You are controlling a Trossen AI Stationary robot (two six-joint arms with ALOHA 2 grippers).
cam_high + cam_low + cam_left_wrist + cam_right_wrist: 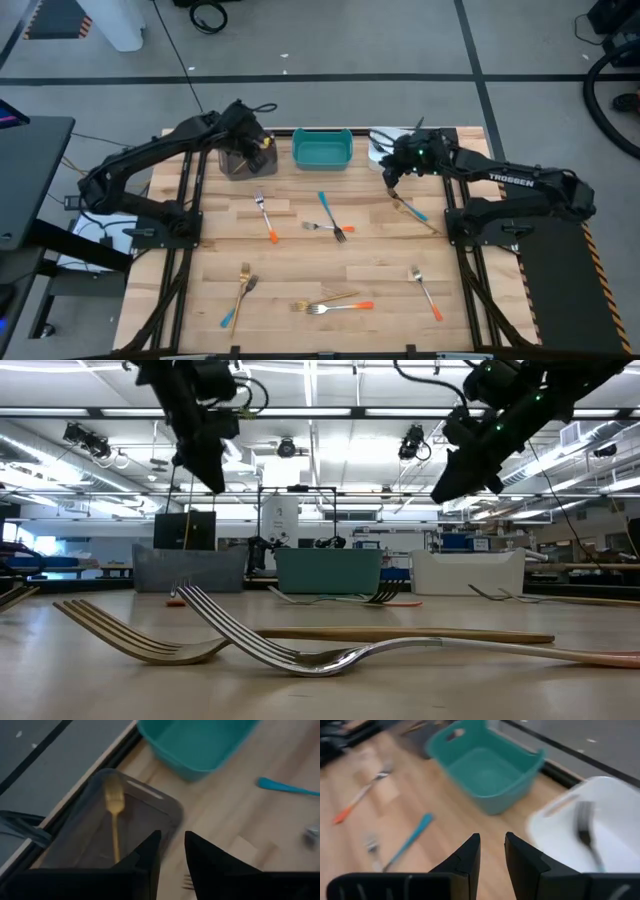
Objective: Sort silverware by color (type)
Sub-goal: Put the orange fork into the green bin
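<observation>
Hovering over the brown bin, the left gripper has its fingers parted and empty (a gold fork lies in the bin). The orange fork lies just in front of that bin, long axis toward it, nearest this arm. The right gripper, released too, hangs by the white bin.

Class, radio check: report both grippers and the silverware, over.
Left gripper open over brown bin, gold fork inside. Right gripper open, empty, near white bin. Another fork in white bin, remaining silverware loose on table. Nothing blocking.

Gold fork: leaning inside the brown bin.
Remaining silverware: one fork in the white bin, the rest lying scattered flat across the bench, orange, teal and gold handles mixed.
</observation>
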